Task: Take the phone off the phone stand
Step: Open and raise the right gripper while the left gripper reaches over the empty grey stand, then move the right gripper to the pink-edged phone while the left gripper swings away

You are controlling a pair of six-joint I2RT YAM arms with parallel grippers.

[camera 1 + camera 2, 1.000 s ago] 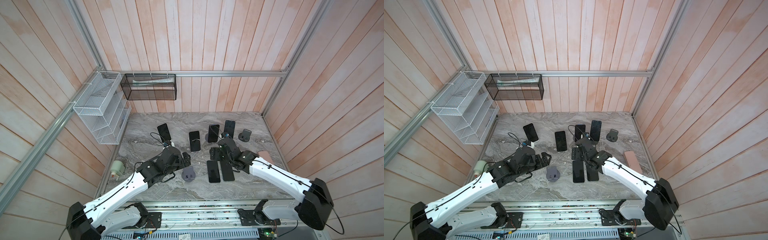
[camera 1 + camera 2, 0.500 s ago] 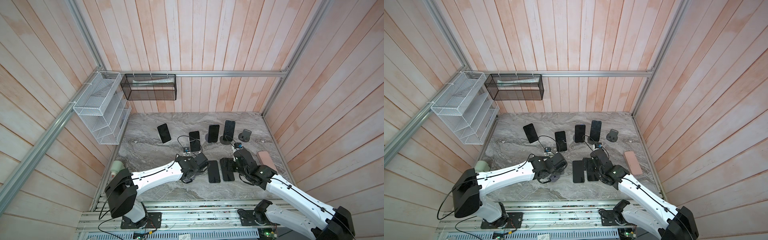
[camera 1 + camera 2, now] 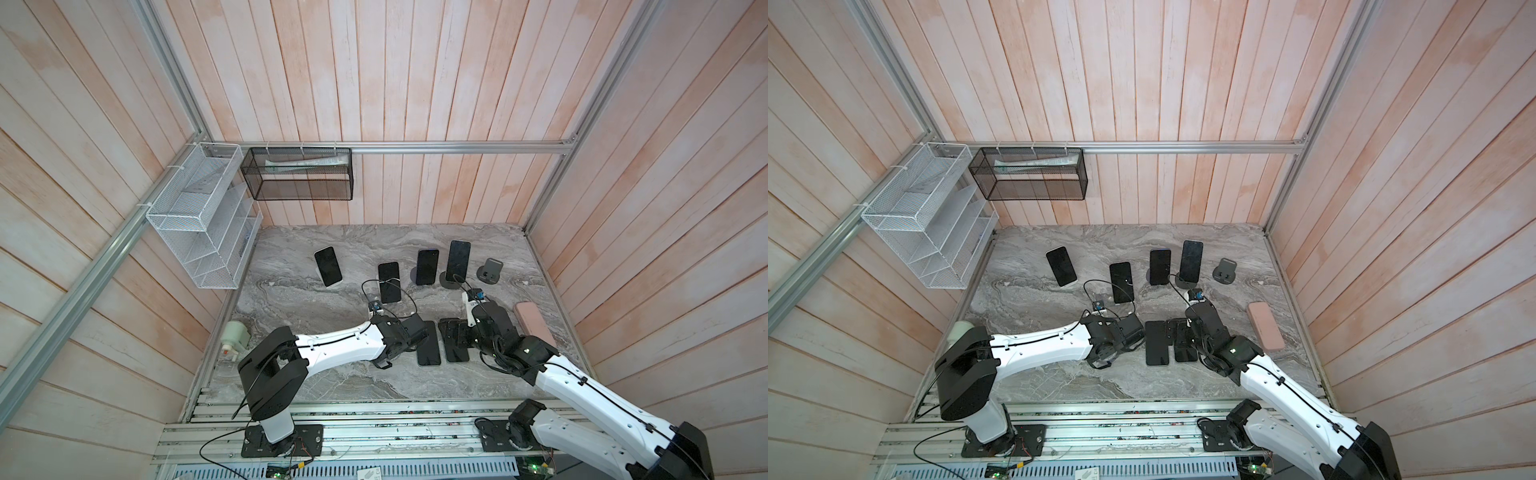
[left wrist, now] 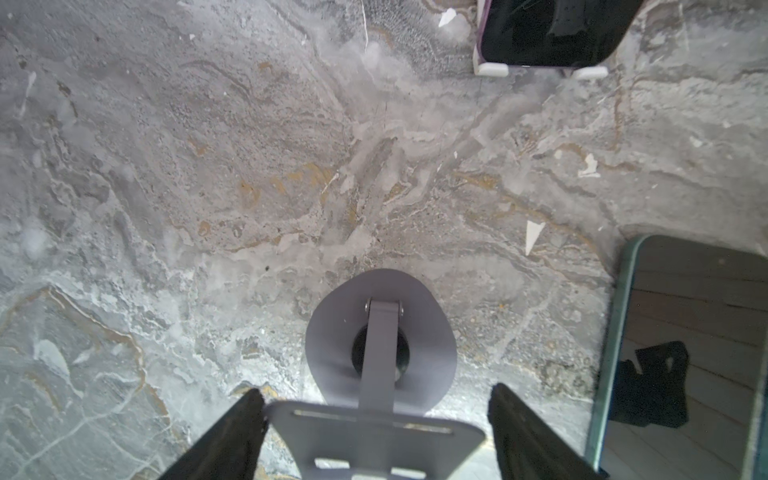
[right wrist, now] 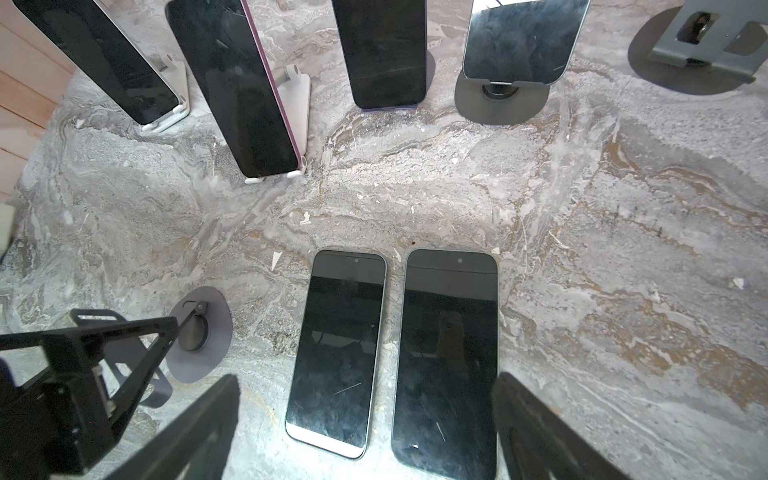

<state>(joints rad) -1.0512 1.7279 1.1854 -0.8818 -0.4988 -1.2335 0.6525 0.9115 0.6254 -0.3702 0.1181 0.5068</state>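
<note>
Top views, both: looking down on the grey marble surface [image 3: 291,299]. Down low on the left, the left gripper [image 4: 376,392], jaws set at either edge of the empty lilac stand [image 4: 332,353]. Clamped or just short of it? Cannot tell. On the right, hovering, the right gripper [image 5: 365,378], jaws wide apart, nothing held, above a flat phone [image 5: 338,353] just beside that stand and a second flat phone [image 5: 444,357] alongside. Further back, a row of propped phones [image 3: 427,266], then an empty dark stand [image 3: 490,270].
</note>
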